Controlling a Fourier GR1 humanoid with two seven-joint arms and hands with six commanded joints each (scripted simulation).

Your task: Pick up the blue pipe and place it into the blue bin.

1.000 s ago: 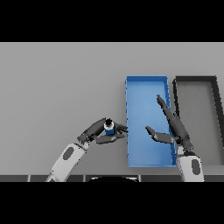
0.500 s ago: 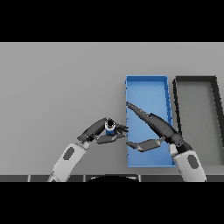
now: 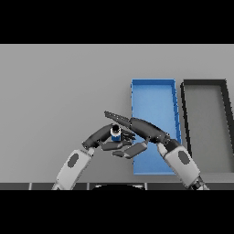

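The blue pipe point(image 3: 116, 134) is short, with a dark ring-shaped end facing up, and sits just left of the blue bin point(image 3: 153, 103). My left hand point(image 3: 101, 137) comes in from the lower left, its thumb and fingers curled round the pipe. My right hand point(image 3: 144, 128) comes in from the lower right, across the blue bin's near left side. Its straight fingers point(image 3: 114, 116) pass just behind the pipe and its thumb point(image 3: 132, 151) lies in front of it. The right hand is open and leaves the pipe's right side in view.
A black bin point(image 3: 206, 114) stands to the right of the blue bin, with a narrow strip of table between them. The grey table point(image 3: 59, 91) stretches to the left and behind.
My right hand has swung left from over the blue bin to the pipe, its fingers now reaching past the bin's left wall. My left hand and the pipe have stayed in place.
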